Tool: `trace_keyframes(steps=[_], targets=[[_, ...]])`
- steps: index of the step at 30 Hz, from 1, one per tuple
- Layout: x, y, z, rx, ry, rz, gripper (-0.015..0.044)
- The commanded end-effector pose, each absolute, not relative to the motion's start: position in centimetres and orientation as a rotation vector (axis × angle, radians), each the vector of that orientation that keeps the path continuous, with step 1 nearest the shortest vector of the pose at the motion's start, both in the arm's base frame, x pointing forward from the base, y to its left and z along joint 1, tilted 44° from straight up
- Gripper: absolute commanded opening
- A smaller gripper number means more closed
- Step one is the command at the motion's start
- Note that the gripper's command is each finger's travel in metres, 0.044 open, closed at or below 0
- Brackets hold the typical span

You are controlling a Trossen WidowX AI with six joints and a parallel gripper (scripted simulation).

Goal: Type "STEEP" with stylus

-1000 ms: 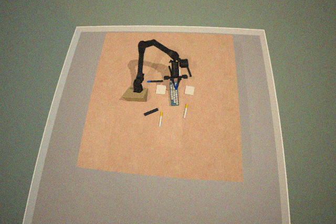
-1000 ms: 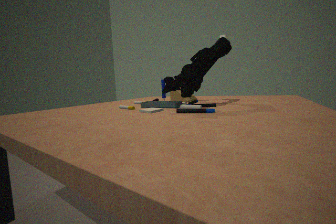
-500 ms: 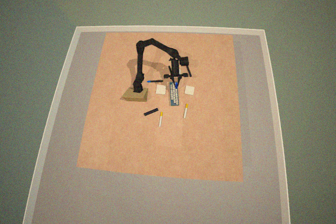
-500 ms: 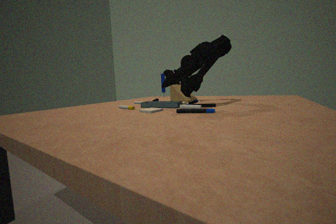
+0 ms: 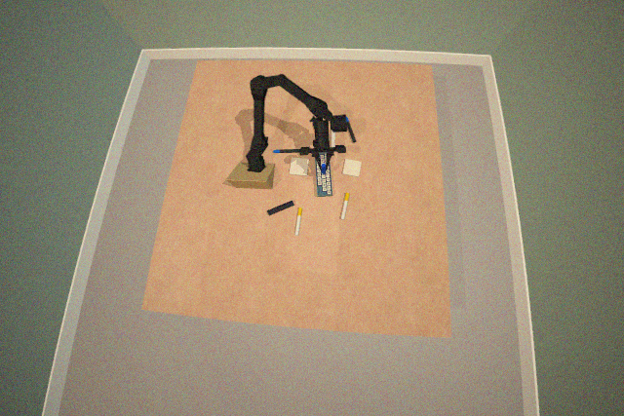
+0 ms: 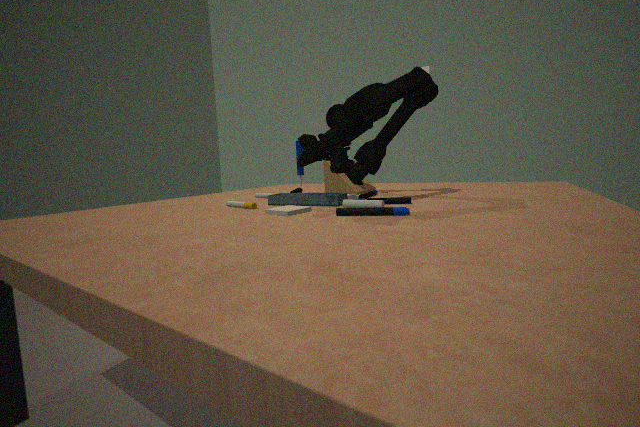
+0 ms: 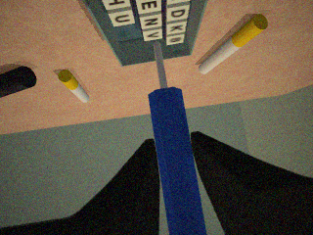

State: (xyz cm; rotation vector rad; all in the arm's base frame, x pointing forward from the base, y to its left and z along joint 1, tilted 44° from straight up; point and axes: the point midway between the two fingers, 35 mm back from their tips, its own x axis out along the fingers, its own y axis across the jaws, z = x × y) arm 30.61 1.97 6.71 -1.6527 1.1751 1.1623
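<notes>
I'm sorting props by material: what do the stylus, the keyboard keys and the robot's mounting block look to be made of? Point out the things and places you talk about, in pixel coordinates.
The stylus (image 5: 323, 169) (image 6: 299, 157) (image 7: 175, 157) looks like matte blue plastic, evenly coloured, with a thin grey tip, perhaps metal. The keys (image 7: 151, 22) seem pale, flat plastic with dark printed letters. The mounting block (image 5: 252, 178) (image 6: 336, 182) is tan, possibly wood or painted; no clear grain settles it.
</notes>
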Motion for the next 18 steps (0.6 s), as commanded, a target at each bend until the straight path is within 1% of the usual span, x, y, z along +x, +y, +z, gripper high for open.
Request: trace_keyframes(steps=[1, 9, 12, 18], targets=[[30.6, 2.2, 6.3, -1.658, 1.162, 1.164, 0.0000], [30.3, 3.2, 5.3, -1.658, 1.162, 1.164, 0.0000], [30.3, 3.4, 5.2, -1.658, 1.161, 1.164, 0.0079], [30.3, 3.5, 5.1, -1.658, 1.161, 1.164, 0.0081]])
